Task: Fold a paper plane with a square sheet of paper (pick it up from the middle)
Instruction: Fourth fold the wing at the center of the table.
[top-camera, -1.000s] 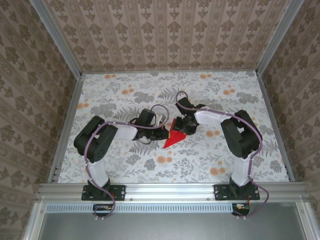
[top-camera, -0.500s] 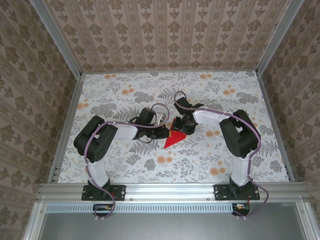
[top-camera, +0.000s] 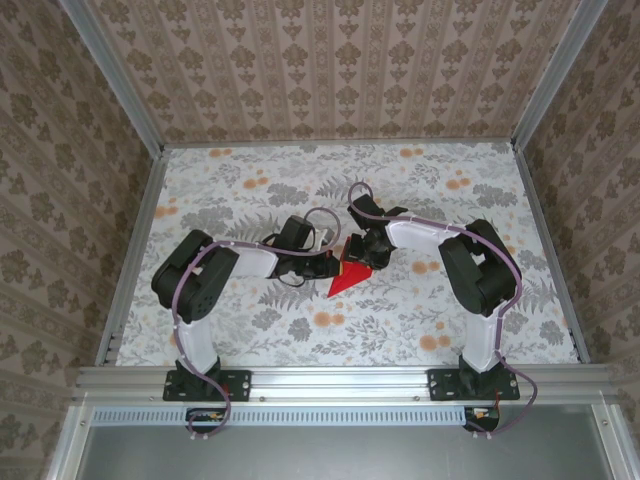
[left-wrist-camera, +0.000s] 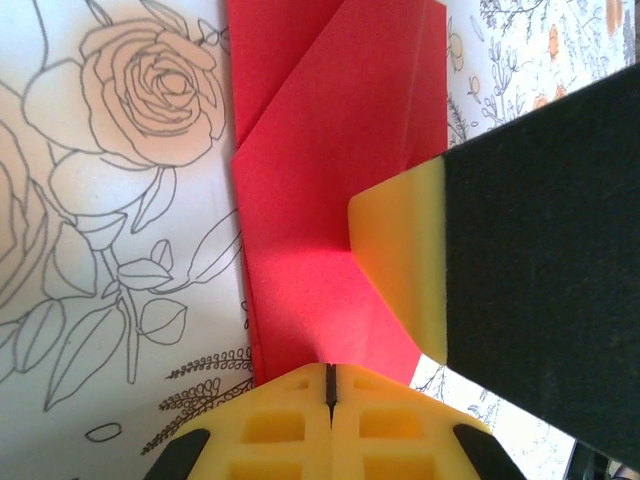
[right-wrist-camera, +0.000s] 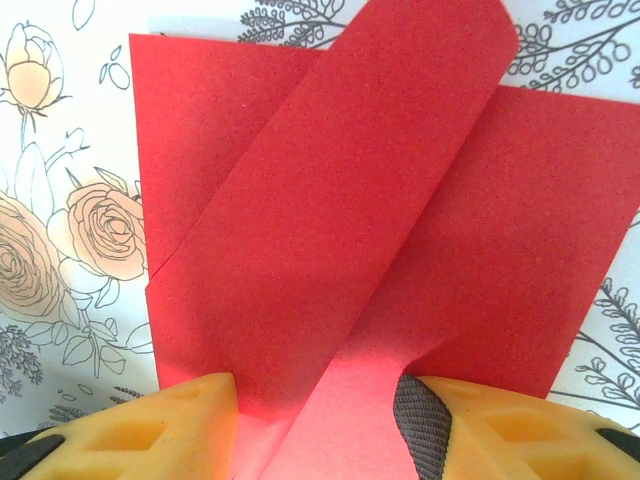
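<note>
From above, little has changed in the last second. My left arm has leaned slightly to the right and my right arm has drawn in slightly to the left. The square sheet of paper (top-camera: 343, 279) has stayed where it was, near the middle of the table (top-camera: 250, 180), its point aimed at the near edge. My left gripper (top-camera: 325, 266) touches its left side and my right gripper (top-camera: 366, 254) sits over its far end. I take that as a hold, one side pinning while the other works a fold. The plane is only partly made. My wrists cover the far half of the sheet.

In my left wrist view my fingers (left-wrist-camera: 290, 425) are clenched together, seam closed, with the red edge running under their tips. I can't tell whether they pinch it or merely press it down. A black, yellow-tipped finger of the other gripper rests on the sheet just beside them.

In my right wrist view my fingers (right-wrist-camera: 180, 425) stand apart, released, and a raised flap passes between them. The flap hides the crease beneath it, and its near end is cut off.
</note>
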